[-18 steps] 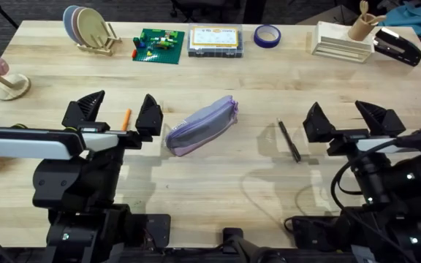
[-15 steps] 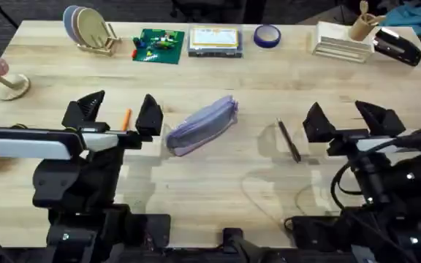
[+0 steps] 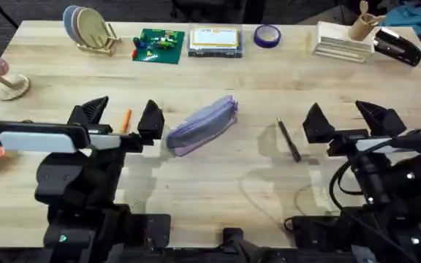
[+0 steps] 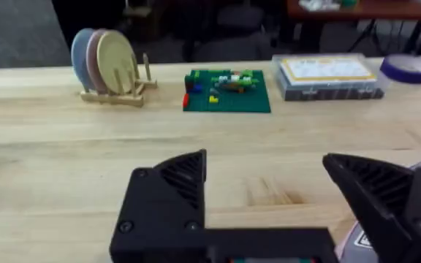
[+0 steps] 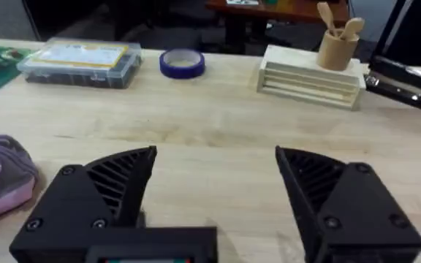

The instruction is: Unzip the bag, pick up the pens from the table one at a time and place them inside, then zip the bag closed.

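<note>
Table (image 3: 218, 183): pale butcher-block wood, plank strips visible, smooth with a satin sheen. Bag (image 3: 202, 126): soft lavender cloth-like pouch, faintly translucent, slight sheen, creased skin. Black pen (image 3: 289, 141): slim, smooth, looks plastic; orange pen (image 3: 126, 119) same kind, mostly hidden. Left gripper (image 4: 269, 193) and right gripper (image 5: 214, 186): matt black plastic fingers, ribbed inner faces, small screw heads in the bodies. Plate rack (image 4: 119, 95): bare light wood; plates (image 4: 108, 60) matt pastel. Building-brick board (image 4: 226, 89): green studded plastic. Box (image 5: 81, 62): clear glossy plastic. Tape roll (image 5: 181, 63): blue, smooth. Slatted stand (image 5: 311, 77): unfinished pale wood. Stapler (image 5: 408, 86): glossy black.
</note>
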`<control>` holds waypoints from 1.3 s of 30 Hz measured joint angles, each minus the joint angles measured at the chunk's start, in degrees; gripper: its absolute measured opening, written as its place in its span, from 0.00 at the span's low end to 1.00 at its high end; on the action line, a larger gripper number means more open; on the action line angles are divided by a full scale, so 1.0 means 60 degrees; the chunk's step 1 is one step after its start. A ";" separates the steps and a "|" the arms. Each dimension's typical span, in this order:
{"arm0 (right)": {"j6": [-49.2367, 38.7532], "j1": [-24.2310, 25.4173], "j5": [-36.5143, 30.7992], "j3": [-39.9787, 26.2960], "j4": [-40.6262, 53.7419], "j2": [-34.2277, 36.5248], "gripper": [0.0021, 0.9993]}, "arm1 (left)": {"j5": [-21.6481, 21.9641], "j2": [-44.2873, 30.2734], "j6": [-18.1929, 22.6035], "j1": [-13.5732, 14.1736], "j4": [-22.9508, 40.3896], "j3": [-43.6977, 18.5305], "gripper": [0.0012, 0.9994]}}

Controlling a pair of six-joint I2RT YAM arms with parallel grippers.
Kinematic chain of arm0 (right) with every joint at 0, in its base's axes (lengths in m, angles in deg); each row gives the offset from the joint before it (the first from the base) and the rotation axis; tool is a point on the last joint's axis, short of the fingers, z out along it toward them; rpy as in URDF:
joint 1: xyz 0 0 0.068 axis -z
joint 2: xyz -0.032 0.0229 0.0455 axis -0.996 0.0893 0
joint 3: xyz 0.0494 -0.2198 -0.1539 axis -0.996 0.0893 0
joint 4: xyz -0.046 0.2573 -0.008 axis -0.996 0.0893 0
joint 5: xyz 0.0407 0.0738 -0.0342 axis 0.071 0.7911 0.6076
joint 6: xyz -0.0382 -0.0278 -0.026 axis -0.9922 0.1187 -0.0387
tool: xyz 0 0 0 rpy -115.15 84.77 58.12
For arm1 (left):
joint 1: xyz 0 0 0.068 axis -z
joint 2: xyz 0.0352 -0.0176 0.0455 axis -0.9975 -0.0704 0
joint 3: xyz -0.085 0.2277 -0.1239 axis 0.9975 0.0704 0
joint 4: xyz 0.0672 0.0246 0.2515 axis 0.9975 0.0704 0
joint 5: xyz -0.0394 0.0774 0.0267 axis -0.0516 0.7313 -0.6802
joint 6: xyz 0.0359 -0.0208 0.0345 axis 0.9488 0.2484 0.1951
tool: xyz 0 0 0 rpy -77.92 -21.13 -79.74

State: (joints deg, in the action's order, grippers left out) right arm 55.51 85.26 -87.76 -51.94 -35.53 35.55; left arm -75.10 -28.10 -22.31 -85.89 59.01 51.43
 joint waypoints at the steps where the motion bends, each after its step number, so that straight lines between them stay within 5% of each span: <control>1: -0.0003 0.0000 -0.0001 -0.0063 0.0106 0.0000 1.00 | 0.0005 -0.0011 0.0000 0.0000 0.0328 -0.0154 0.99; 5: -0.0033 0.0000 0.0040 -0.0481 0.0833 0.0017 1.00 | -0.0010 -0.0044 0.0000 0.0000 0.2556 -0.1440 0.99; 11: -0.0033 0.0000 0.0059 -0.2195 0.2077 0.0747 1.00 | -0.0260 -0.0667 0.0001 -0.0004 0.4419 -0.3719 0.99; 27: -0.0031 0.0000 0.0230 -0.6890 0.3994 0.4946 1.00 | -0.1771 -0.5321 0.0083 -0.0004 0.8089 -0.8300 0.99; 33: -0.0030 0.0000 0.0764 -0.7266 0.4353 0.5630 1.00 | -0.2576 -0.6578 0.0797 -0.0004 0.8672 -0.8946 0.99; 39: -0.0029 0.0000 0.1146 -0.7266 0.4573 0.5781 1.00 | -0.3278 -0.7277 0.2402 -0.0004 0.9653 -0.8980 0.99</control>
State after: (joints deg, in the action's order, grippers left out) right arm 55.33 85.26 -80.89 -95.53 -8.09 70.24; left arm -94.76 -71.76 -7.90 -85.91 116.92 -2.45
